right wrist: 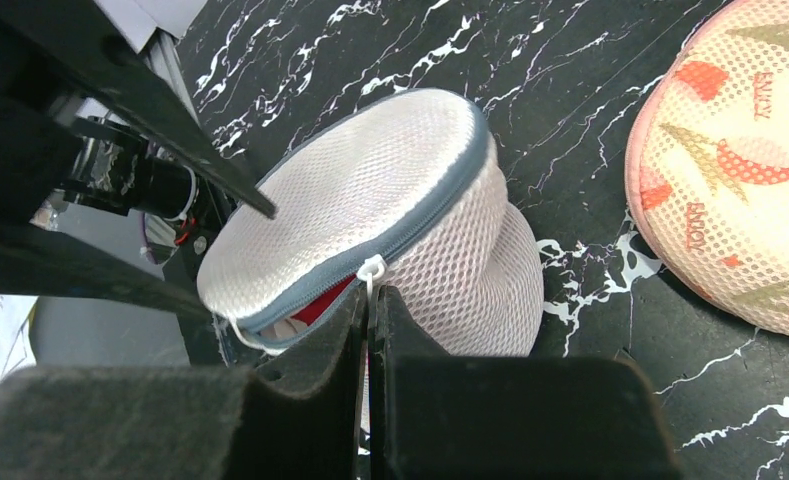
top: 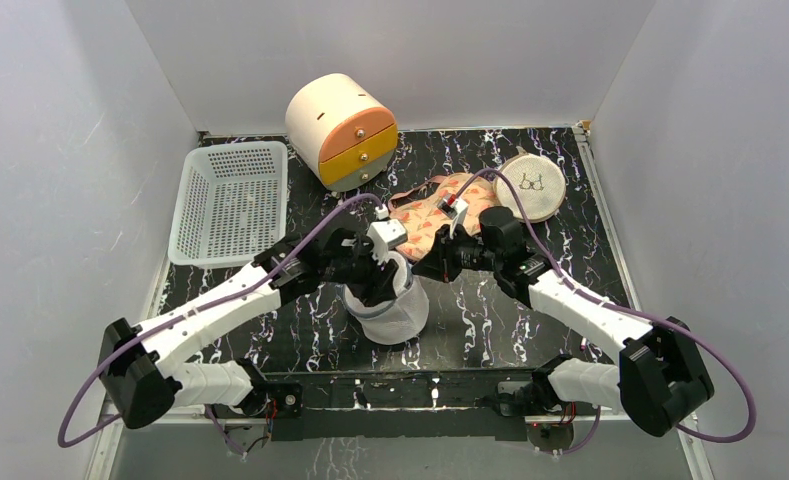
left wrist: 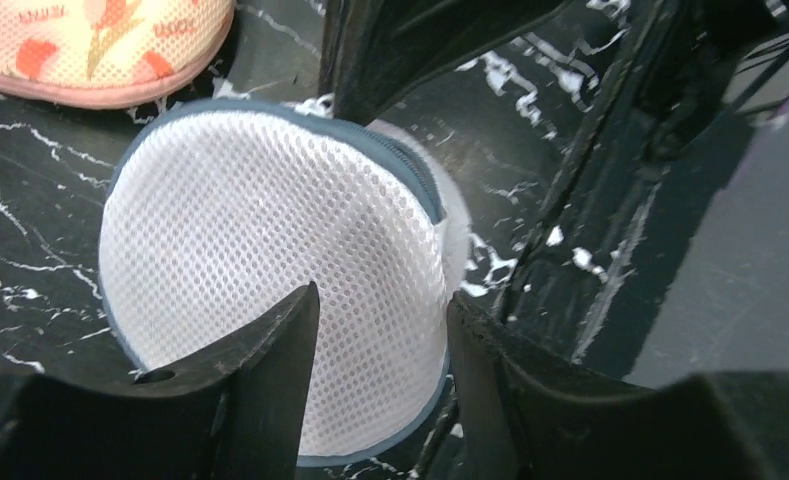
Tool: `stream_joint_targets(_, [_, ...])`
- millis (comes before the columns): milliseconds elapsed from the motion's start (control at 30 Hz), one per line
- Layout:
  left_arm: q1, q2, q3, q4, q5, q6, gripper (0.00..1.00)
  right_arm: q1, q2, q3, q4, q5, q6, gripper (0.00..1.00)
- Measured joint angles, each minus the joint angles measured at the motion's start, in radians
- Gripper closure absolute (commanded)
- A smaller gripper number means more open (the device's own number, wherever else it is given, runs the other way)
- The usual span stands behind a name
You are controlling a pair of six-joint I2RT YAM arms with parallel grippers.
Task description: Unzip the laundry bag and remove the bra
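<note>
Black marbled bench (top: 470, 330) carries the laundry bag (top: 395, 315) near its front middle (zip part open), my right jaws pinching its white zip pull (right wrist: 371, 268), my left jaws spread over its top.

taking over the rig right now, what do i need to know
Left gripper: open, poised at the top of the laundry bag, gripping nothing.
Right gripper: shut on the white zipper pull.
The bag stands on the table between the two arms.
Done: the zip is partly open, and something red shows in the gap, probably the bra.
Left: finish unzipping, then take the bra out.
</note>
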State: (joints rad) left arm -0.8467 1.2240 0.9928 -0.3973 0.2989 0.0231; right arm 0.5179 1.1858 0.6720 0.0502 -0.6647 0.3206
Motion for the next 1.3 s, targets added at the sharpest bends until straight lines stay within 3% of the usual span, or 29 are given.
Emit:
stream_joint_targets(300, [0.0,0.042,0.117,-0.005,0.0,-0.214,0.5,0.039,-0.006,0.021,-0.046,0.038,-0.007,1.0])
stream_joint_targets(467, [0.0,0.062,0.096,0.014,-0.011,-0.374,0.47,0.05,-0.033,0.026,-0.056,0.064,-0.007,1.0])
stream_joint_targets(733, [0.0,0.065,0.072,0.071,-0.007,-0.526,0.51,0.058,-0.035,0.026,-0.055,0.076,-0.004,1.0])
stream_joint_targets(1000, [0.0,0.121,0.073,0.076,-0.031,-0.54,0.71,0.066,-0.052,0.026,-0.054,0.081,0.0,1.0])
stream_joint_targets(1200, [0.0,0.143,0.079,0.048,-0.052,-0.513,1.0,0.069,-0.056,0.026,-0.055,0.086,0.0,1.0])
stream_joint_targets(1300, [0.001,0.143,0.097,0.018,-0.068,-0.474,1.0,0.07,-0.057,0.026,-0.055,0.091,0.003,1.0])
